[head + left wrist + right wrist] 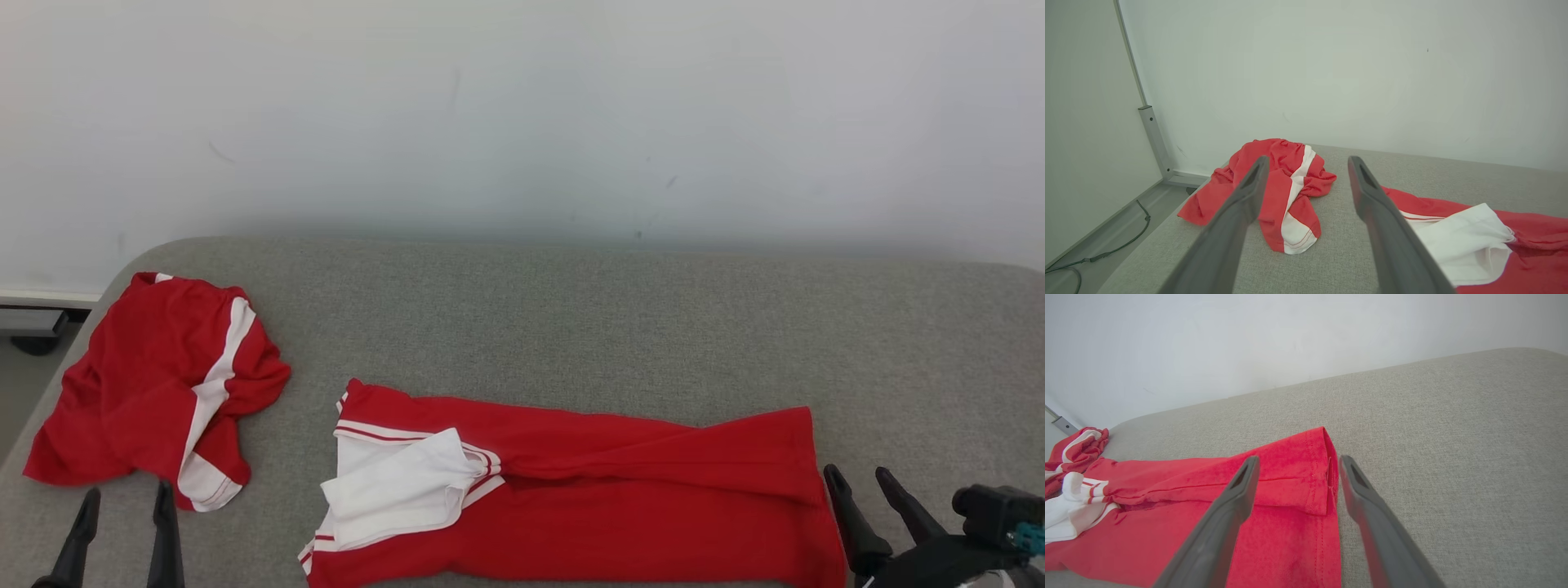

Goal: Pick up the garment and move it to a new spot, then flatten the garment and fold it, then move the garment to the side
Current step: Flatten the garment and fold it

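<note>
A red garment [620, 482] with white, red-striped trim lies folded into a long band across the grey padded surface [571, 327], its white sleeve part [400, 490] on top at the left end. My right gripper [857, 472] stands open just off the garment's right hem; in the right wrist view the hem corner [1318, 473] sits between and under the gripper's [1299, 458] spread fingers. My left gripper [126, 498] is open at the front left, below a crumpled red and white garment [163, 384]. In the left wrist view that gripper [1308, 160] frames this heap [1278, 183].
A pale wall [522, 114] rises behind the surface. The surface's rounded left edge drops to a floor with a metal frame post [1153, 139] and a dark cable [1118, 245]. Bare grey fabric stretches behind and to the right of the folded garment.
</note>
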